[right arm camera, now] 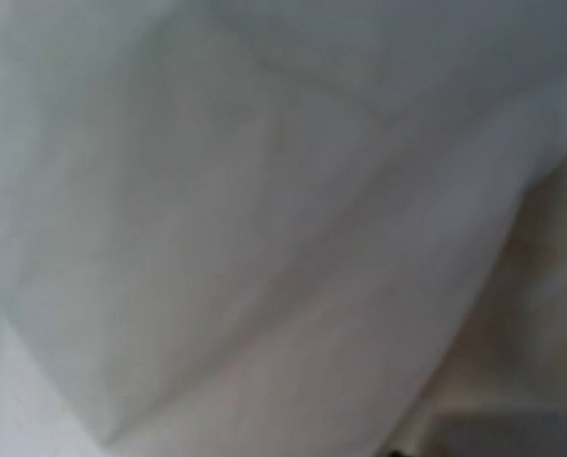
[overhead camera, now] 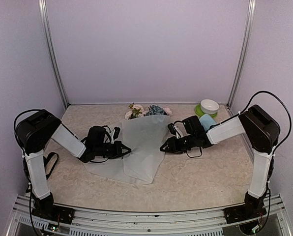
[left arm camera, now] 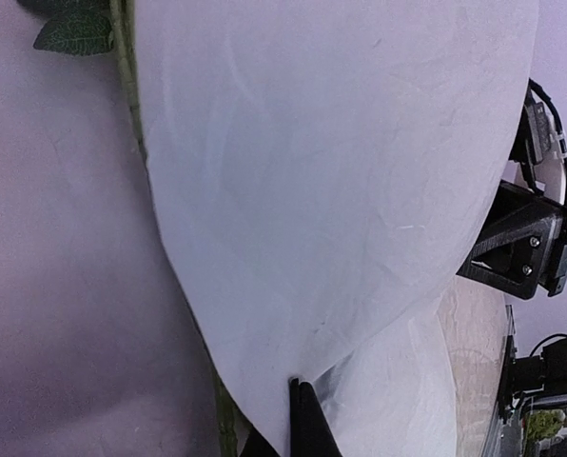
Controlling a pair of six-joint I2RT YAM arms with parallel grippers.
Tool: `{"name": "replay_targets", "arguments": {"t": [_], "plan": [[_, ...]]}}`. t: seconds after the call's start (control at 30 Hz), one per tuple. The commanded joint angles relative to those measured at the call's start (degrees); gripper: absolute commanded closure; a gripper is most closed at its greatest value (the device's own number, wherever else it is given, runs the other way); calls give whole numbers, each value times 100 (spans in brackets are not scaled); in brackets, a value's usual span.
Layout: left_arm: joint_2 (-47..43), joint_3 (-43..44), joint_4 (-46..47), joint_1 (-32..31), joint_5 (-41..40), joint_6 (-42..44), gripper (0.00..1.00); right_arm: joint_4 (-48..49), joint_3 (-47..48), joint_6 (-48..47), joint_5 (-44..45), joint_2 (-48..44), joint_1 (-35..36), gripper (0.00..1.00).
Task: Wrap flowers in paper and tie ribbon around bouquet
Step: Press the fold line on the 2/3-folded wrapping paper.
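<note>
- Left end effector (overhead camera: 124, 149): jaws closed. In the wrist view its dark fingertip (left arm camera: 307, 428) sits right at a paper edge, looks like it's pinching the sheet.
- Right end effector (overhead camera: 165, 146): at the paper's right edge, touching or v. close. Can't tell how far open it is; the wrist cam is just blurred white sheet and the top view is too small.
- The paper (overhead camera: 142, 147): mid-table, btwn the two arms. Folded over itself, w/ the upper flap a tapering panel and a lower layer poking out near-left.
- The flowers (overhead camera: 136, 111): heads stick out past the paper's far edge, pale pink on the left, blue just right of them. Stems run under the sheet toward the near side, so the long axis goes far-to-near.
- Key relation: the bundle lies crosswise btwn the end effectors, left arm on its left flank, right arm on its right. Both abt equally close, so I'd guess the free right side gets rolled over next.
- Materials: sheet is thin, frosted, semi-see-thru w/ soft creases, prob. slippery and floppy. A green stem (left arm camera: 124, 67) and a leaf (left arm camera: 74, 33) show beside its edge.
- Ribbon: can't spot it.
- Table (overhead camera: 200, 177) is mottled beige. A white bowl (overhead camera: 209, 105) and a blue cup (overhead camera: 207, 121) sit far-right, apart from the paper.
</note>
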Motion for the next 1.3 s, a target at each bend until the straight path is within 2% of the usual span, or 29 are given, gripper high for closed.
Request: {"name": "replay_targets", "arguments": {"t": [0.0,0.1,0.27,0.57,0.7,0.8,0.87,0.93,1.0,1.1,1.2,1.27], "plan": [[153,20,-393,-31,-178,4,100,646,48,410,-611,261,28,67],[129,43,-552,-68,-245,9,100,884,-106,541,-652,228,20,83],[94,189,-965,-263,-307,103,100,682,-152,371,-529,60,-125,100],[66,374,-755,-719,-115,88,100,-250,-211,-505,-600,-144,-724,100],[314,836,-874,-966,91,221,100,-676,-168,-1024,-612,-242,-1021,100],[496,890,-826,-925,19,-18,100,-920,-45,-1200,-516,-267,-1062,99],[533,767,-647,-883,36,-149,100,-999,-32,-1242,-405,-334,-1058,79],[503,637,-487,-885,65,-184,100,-1234,-5,-1315,-183,-477,-1062,72],[458,565,-460,-902,28,-141,100,-1547,6,-1359,243,-749,-1028,71],[458,553,-426,-903,15,-88,100,-1918,-54,-1473,1231,-1416,-637,68],[455,559,-395,-895,-12,-110,100,-2235,-39,-1561,2394,-1969,185,65],[452,564,-388,-886,-15,-109,100,-2261,-13,-1622,2647,-2123,746,69]]}}
